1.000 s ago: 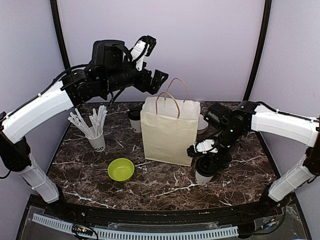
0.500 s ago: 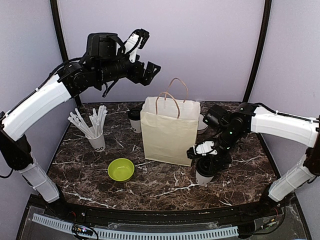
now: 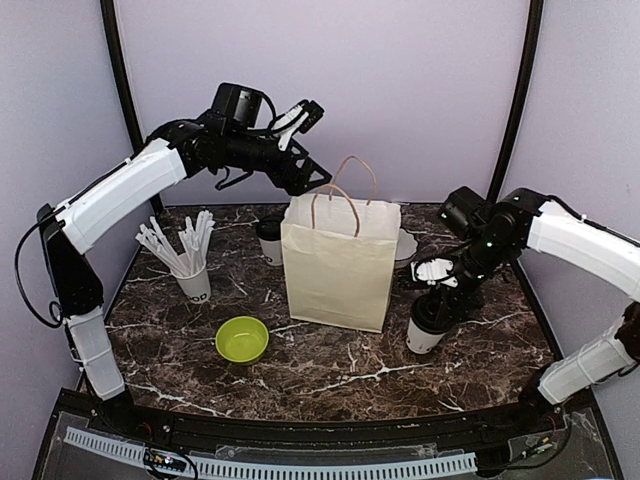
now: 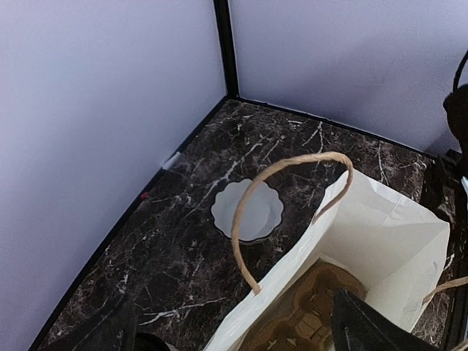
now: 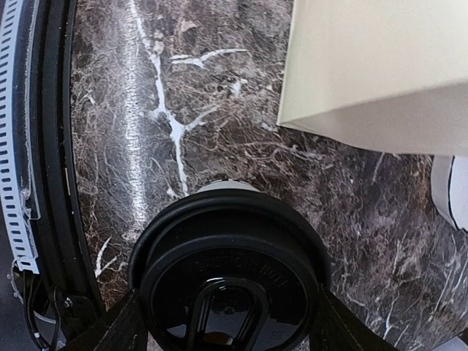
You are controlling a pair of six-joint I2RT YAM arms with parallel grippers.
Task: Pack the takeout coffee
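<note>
No cup seen in the bag [image 3: 335, 270] yet. Right hand [image 3: 433, 306] is clamped on one cup [image 3: 425, 338], centre right beside the bag. Second cup [image 3: 268, 240] stands behind the bag. Left hand [image 3: 306, 145] hangs wide open and empty, upper centre. Both remain to pack.

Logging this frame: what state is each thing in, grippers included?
left gripper, open, empty, above the bag.
right gripper, closed around the front coffee cup.
front coffee cup, lidded, upright, gripped.
back coffee cup, lidded, upright, standing behind the bag.
paper bag, upright, mouth open, brown tray inside.
green bowl, upright, empty.
straw cup, upright, full of straws.
white dish, flat, empty.
</note>
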